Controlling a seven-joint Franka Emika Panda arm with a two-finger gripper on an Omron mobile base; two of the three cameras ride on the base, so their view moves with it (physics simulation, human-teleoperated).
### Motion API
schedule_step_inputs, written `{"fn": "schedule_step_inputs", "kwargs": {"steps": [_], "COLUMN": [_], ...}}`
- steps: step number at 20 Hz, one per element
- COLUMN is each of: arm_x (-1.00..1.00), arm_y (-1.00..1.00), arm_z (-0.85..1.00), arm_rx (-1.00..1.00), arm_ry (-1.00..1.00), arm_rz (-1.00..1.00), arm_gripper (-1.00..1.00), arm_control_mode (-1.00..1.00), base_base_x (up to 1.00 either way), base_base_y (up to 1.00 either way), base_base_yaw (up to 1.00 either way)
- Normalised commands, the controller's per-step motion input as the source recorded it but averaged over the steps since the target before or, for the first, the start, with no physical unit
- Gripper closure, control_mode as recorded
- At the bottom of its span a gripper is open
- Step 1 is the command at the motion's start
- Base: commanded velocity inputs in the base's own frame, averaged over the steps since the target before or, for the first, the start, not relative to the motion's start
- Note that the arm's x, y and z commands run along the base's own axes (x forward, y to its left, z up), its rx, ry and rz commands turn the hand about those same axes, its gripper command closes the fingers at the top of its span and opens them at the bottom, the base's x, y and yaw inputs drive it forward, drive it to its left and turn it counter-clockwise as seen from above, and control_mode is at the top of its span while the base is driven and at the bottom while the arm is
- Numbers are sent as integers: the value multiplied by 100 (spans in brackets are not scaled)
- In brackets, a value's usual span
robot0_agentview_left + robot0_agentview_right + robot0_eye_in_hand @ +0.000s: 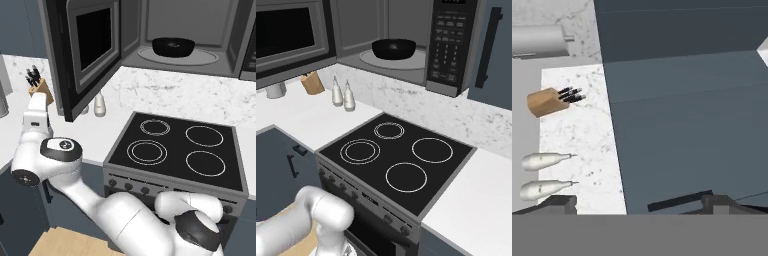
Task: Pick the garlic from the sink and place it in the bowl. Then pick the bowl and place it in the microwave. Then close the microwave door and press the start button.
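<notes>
glossy black round bowl (173, 46) on the glass turntable inside the dark grey microwave (452, 45) | black-framed glass microwave door (90, 45) swung open to the left | fingers (559, 204) spread apart, empty, near wooden knife block (547, 101) on white tabletop (311, 117)

Off-task items around your stove and counter

You see a black cooktop (177, 147) with 4 ring burners above an oven front with a row of knobs (363, 197). On the white counter (306, 117) to its left, 2 pale shakers (342, 95) stand side by side against the marbled backsplash (200, 97), and farther left a wooden knife block (41, 88) holds dark-handled knives.
</notes>
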Motion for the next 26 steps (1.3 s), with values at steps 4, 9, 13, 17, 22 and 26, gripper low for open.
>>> {"fn": "schedule_step_inputs", "kwargs": {"steps": [4,9,13,17,22,26], "arm_x": [47,29,38,50,26,1], "arm_y": [23,4,-21,-15,-33,-48], "arm_z": [0,0,0,1,16,29], "arm_rx": [0,0,0,0,5,10], "arm_ry": [-7,-7,-7,-7,-13,-20], "arm_rz": [-8,-9,-6,-5,-2,0], "arm_gripper": [-100,-100,-100,-100,-100,-100], "arm_control_mode": [-100,-100,-100,-100,-100,-100], "base_base_x": [0,0,0,0,0,0], "base_base_y": [0,0,0,0,0,0], "base_base_yaw": [0,0,0,0,0,0]}}
